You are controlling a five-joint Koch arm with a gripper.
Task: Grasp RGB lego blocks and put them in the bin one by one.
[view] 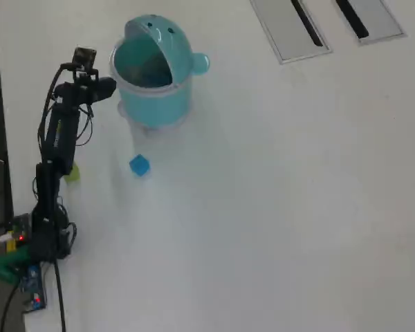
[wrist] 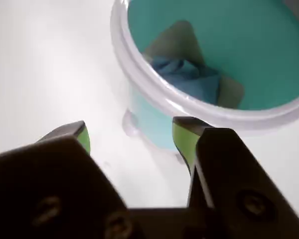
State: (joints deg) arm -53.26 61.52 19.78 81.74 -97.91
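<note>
Gripper (wrist: 131, 135) is spread open and empty right by the teal bin (view: 152, 104), so I'd swing over to the blue block (view: 139, 165) sitting on the table near the bin, drop straight down and straddle it squarely before closing.

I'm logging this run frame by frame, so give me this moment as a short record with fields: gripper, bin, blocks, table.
gripper: open, empty, beside the bin's rim
bin: upright, light teal, lid swung open
bin contents: a crumpled blue cloth-like object on a tan piece
blue block: on the table, in front of the bin in the overhead view
yellow-green block: partly hidden by the arm
red block: not seen
table: white
</note>
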